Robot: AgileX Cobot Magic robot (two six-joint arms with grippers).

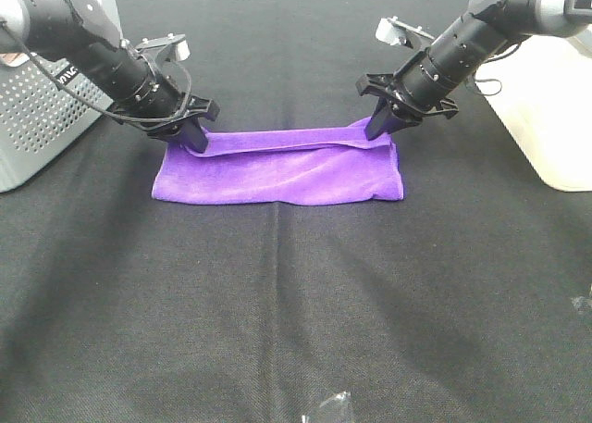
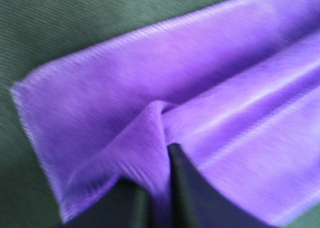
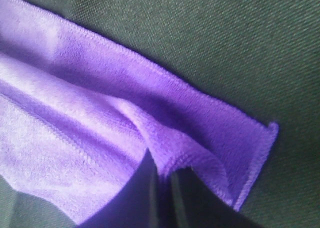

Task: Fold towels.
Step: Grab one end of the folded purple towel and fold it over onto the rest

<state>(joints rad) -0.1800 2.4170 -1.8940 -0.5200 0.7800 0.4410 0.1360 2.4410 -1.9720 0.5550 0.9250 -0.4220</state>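
Note:
The purple towel (image 1: 277, 170) lies on the black table, folded in half into a long strip, its far edge lifted slightly. My left gripper (image 1: 194, 138) is shut on the towel's far left corner, seen close in the left wrist view (image 2: 155, 138). My right gripper (image 1: 381, 127) is shut on the far right corner, seen in the right wrist view (image 3: 165, 163). The upper layer hangs between the two grippers over the lower layer. No tag shows.
A grey perforated box (image 1: 37, 118) stands at the left edge, close behind my left arm. A white container (image 1: 546, 108) stands at the right edge. A small clear object (image 1: 328, 409) lies at the front edge. The black cloth (image 1: 296, 303) covers the table.

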